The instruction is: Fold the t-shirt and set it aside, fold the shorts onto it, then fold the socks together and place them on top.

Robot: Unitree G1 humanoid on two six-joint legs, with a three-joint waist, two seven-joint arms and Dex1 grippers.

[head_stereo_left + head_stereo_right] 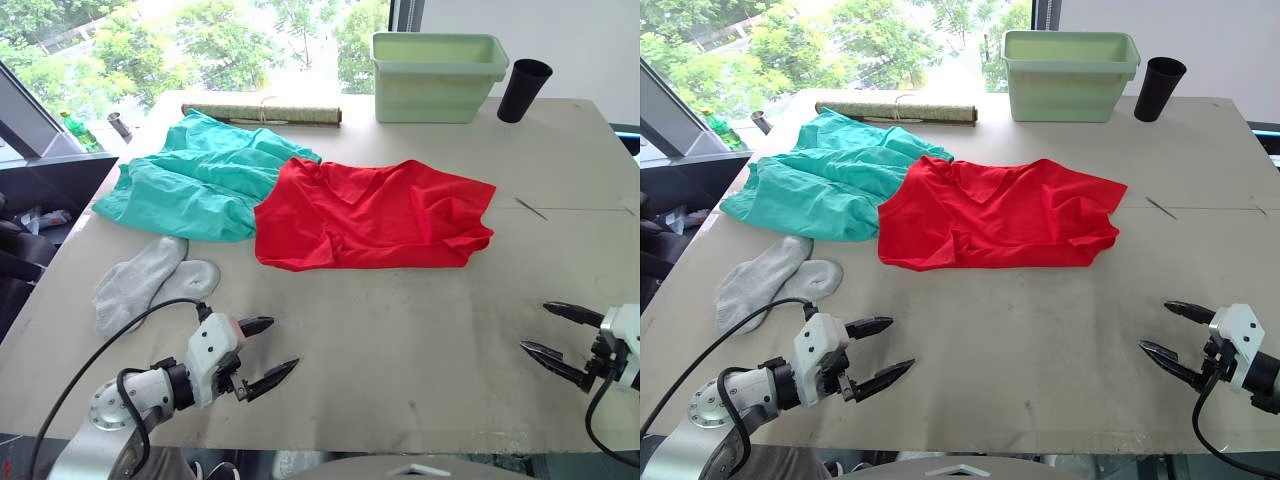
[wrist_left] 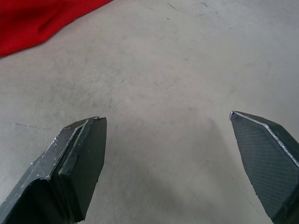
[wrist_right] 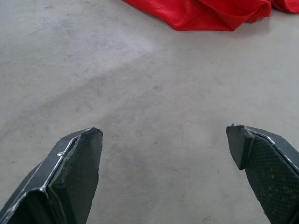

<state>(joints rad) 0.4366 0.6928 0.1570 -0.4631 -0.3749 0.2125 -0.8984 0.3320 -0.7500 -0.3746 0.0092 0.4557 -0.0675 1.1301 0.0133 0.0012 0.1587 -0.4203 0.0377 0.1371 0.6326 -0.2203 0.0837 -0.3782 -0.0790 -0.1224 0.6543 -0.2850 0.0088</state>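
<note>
The red t-shirt (image 1: 372, 215) lies rumpled in the middle of the table, its V-neck toward the far side. Teal-green shorts (image 1: 200, 177) lie spread to its left, their edge touching the shirt. Two light-grey socks (image 1: 150, 280) lie overlapping in front of the shorts. My left gripper (image 1: 277, 347) hovers open over bare table near the front edge, right of the socks and short of the shirt. Open too, my right gripper (image 1: 533, 327) sits at the front right, well clear of the shirt. An edge of the t-shirt (image 3: 210, 14) lies ahead of its fingers.
A pale green tub (image 1: 438, 75) and a black cup (image 1: 524, 90) stand at the far right of the table (image 1: 400, 330). A rolled mat (image 1: 262, 113) lies along the far edge behind the shorts. A green bottle (image 1: 78, 130) stands past the far left corner.
</note>
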